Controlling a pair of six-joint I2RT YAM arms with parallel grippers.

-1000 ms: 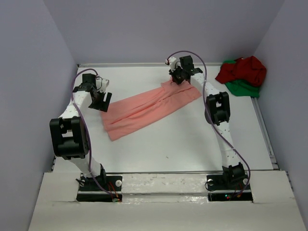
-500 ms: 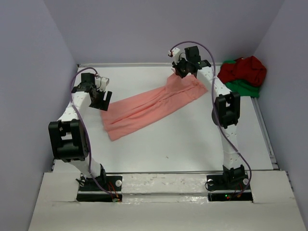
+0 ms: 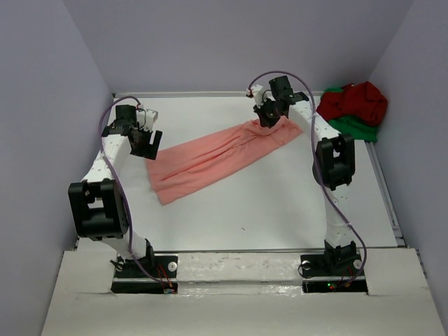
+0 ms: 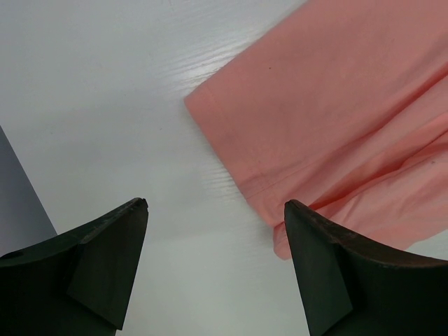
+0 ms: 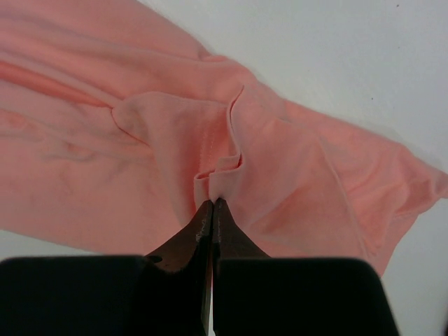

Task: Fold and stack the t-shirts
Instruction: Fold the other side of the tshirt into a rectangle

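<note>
The salmon-pink t-shirt [image 3: 220, 157] is lying as a long slanting band on the table [image 3: 280, 203], and the right gripper [image 5: 212, 204] is pinching a small fold of cloth at its far right end, fingers clenched on it. The left gripper [image 4: 213, 210] is hovering just beside the shirt's left end, fingers spread wide and grasping nothing. The dark red t-shirt [image 3: 353, 101] is lying bunched on the bright green t-shirt [image 3: 350, 129], well to the right of the pink shirt.
</note>
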